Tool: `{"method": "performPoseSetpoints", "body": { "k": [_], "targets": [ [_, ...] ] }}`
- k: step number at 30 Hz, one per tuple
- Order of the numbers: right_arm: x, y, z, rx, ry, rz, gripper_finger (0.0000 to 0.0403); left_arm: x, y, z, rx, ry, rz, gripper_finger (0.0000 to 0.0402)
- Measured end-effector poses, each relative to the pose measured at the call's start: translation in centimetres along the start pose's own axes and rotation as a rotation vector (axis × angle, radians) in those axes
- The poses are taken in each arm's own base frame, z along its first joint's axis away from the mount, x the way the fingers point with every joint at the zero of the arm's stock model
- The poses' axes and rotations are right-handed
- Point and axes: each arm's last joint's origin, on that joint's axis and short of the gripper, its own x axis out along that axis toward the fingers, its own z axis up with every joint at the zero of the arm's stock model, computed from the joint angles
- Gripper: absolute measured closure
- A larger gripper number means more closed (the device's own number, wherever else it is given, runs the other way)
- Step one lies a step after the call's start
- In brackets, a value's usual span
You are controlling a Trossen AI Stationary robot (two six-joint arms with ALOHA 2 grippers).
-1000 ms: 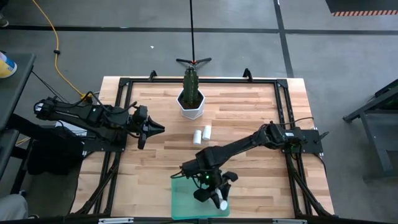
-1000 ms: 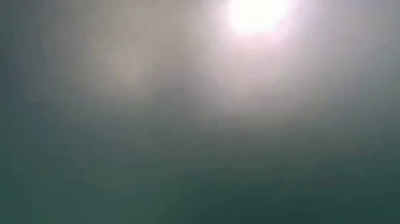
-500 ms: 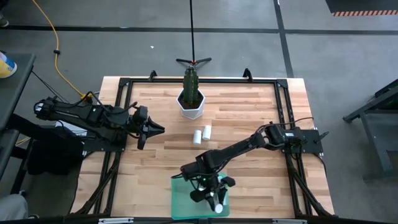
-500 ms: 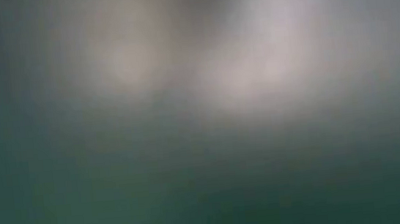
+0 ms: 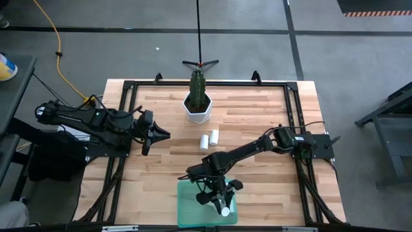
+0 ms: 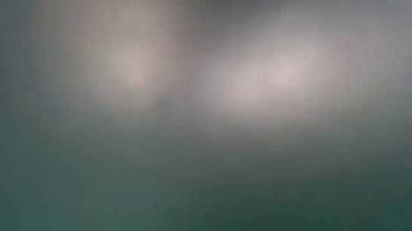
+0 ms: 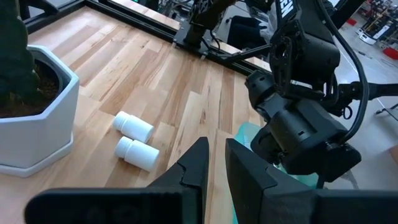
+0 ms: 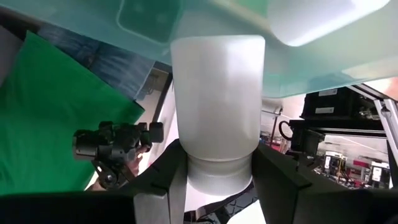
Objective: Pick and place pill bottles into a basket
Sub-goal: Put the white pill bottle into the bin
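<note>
My right gripper (image 5: 219, 201) hangs over the basket (image 5: 190, 209), a translucent green tray at the table's near edge, and is shut on a white pill bottle (image 5: 224, 209). Two more pill bottles (image 5: 204, 142) (image 5: 214, 135) lie on their sides at mid-table, side by side; the left wrist view shows both (image 7: 134, 124) (image 7: 138, 153). My left gripper (image 5: 162, 134) waits shut above the table's left part, pointing toward them. My right gripper pinches the bottle's narrower cap end (image 8: 217, 173) between its two fingers. The fingers slant down from the far side, and the bottle's body (image 8: 217, 93) sticks out ahead of them toward the near edge. Whether the bottle touches the basket's floor, I cannot tell.
A white hexagonal pot (image 5: 198, 111) with a green plant stands at the far middle of the table. A black frame (image 5: 129, 87) runs along the table's edges. Bare wood lies between the loose bottles and the basket.
My right gripper has sunk toward the basket with the bottle, rolling about its own line and shifting a little toward the table's left edge. The bottle has stayed in its hold.
</note>
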Motion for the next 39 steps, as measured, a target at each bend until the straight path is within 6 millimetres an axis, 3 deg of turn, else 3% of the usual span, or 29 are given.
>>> {"method": "performPoseSetpoints", "body": {
  "k": [19,28,39],
  "targets": [
    [1.6,0.0,-0.8,-0.029,0.021,-0.029,0.0264,0.0,0.0,0.0,0.0,0.0,0.0,0.0312],
    [2.1,0.1,-1.1,-0.062,0.024,-0.031,0.0221,0.0,0.0,0.0,0.0,0.001,0.0,0.0312],
    [2.5,0.2,-1.2,-0.122,-0.011,-0.04,0.0233,0.0,0.0,0.0,0.0,0.001,0.0,0.0312]
  ]
}}
